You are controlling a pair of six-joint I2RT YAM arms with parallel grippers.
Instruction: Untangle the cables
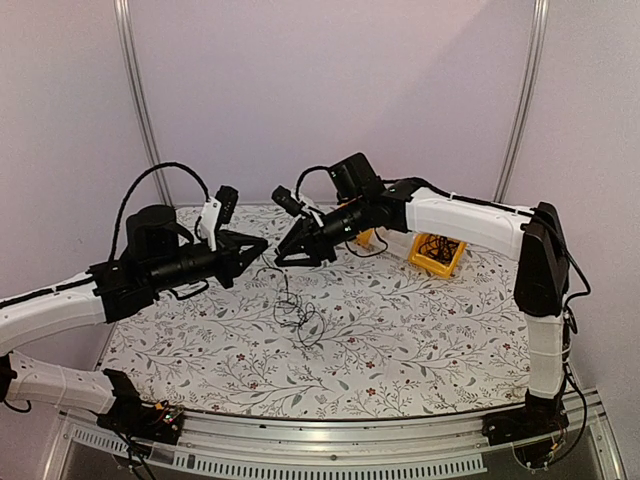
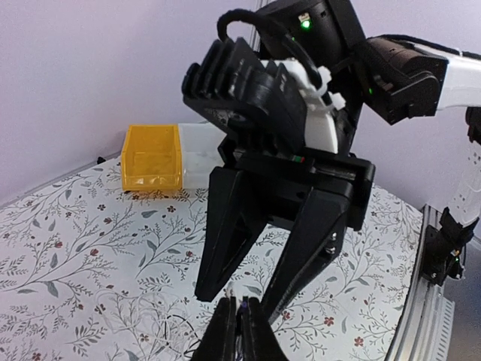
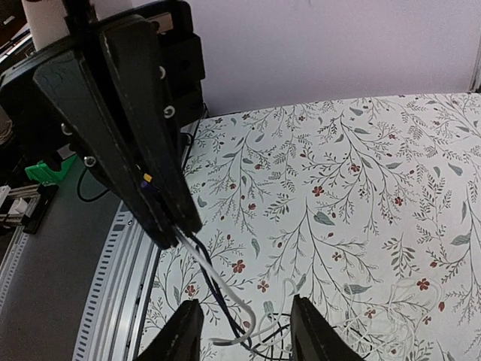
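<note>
- Leaves the cables [image 1: 298, 318] as a slack clump on the desk [image 1: 420, 350] middle.
- Pinches left tool [image 3: 179, 229] together on raised strands, anchoring them.
- Closes right tool [image 3: 244, 335] around those strands, seemingly to tease loops free.
- Stores more wire in yellow bin [image 1: 445, 265], far right corner.

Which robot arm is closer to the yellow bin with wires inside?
Right. The right arm reaches past just behind the yellow bin, almost over it. The left arm is far off on the opposite side.
</note>
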